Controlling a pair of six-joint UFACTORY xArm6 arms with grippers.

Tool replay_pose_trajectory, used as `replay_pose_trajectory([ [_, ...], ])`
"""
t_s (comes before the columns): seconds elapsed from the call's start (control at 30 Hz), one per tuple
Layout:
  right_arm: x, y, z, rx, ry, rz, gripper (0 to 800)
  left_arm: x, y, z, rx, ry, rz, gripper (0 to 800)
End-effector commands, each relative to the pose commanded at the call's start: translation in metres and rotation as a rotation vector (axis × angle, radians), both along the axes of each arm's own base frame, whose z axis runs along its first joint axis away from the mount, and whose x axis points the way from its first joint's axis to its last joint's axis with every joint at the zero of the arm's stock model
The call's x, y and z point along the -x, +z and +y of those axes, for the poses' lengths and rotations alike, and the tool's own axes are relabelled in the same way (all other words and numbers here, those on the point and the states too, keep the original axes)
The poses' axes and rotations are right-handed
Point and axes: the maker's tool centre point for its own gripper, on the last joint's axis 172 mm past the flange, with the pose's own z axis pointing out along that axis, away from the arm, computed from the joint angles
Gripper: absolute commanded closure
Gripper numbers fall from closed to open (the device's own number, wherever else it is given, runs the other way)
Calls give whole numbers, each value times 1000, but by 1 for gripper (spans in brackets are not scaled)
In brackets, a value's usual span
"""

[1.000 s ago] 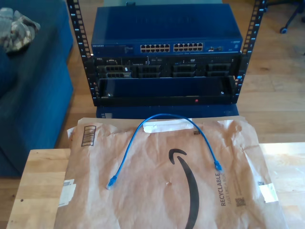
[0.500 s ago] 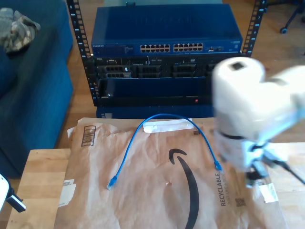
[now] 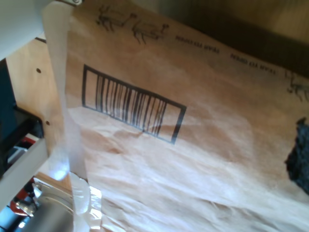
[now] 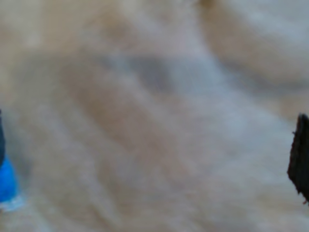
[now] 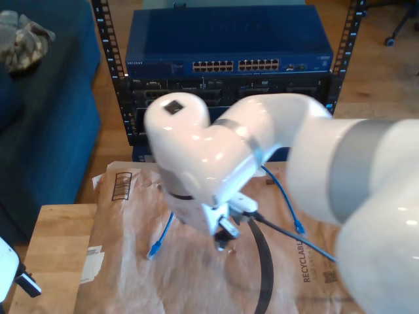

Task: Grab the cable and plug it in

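Note:
The thin blue cable [image 5: 286, 198] lies in an arc on a brown paper mailer [image 5: 124, 281]. One plug [image 5: 154, 250] rests toward the exterior view's left and the other plug [image 5: 299, 229] toward its right. The cable's middle is hidden behind my big white second arm [image 5: 262, 150]. My second gripper [image 5: 224, 237] hangs low over the mailer between the two plugs. In the second wrist view it [image 4: 149, 154] is open over blurred paper, with a blue plug [image 4: 7, 186] at the picture's edge. My first arm [image 5: 8, 275] sits at the exterior view's lower left. Its dark finger [image 3: 300, 162] stands wide, away from the barcode [image 3: 133, 104].
A blue network switch [image 5: 157, 49] with two banks of ports [image 5: 236, 65] sits in a black rack [image 5: 108, 59] behind the table. More rack units [image 5: 294, 85] lie under it. A blue sofa [image 5: 46, 131] fills the exterior view's left. Wooden table top [image 5: 55, 242] shows beside the mailer.
The big white arm has swept from the exterior view's right to its middle and now covers the cable's arc. The cable has not moved.

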Motion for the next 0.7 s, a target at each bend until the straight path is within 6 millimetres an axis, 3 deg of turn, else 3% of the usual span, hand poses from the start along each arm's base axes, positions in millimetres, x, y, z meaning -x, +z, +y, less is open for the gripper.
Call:
replay_pose_trajectory([
  [0.1,-7,-16,19,-9,29,-5,6,0,-1,0,1,1,4,0],
  [0.37,-26,-29,46,-23,38,-19,6,0,-1,-1,2,0,5,0],
  [0.7,-36,-45,39,-6,19,-3,14,0,-1,-1,4,2,5,0],
])
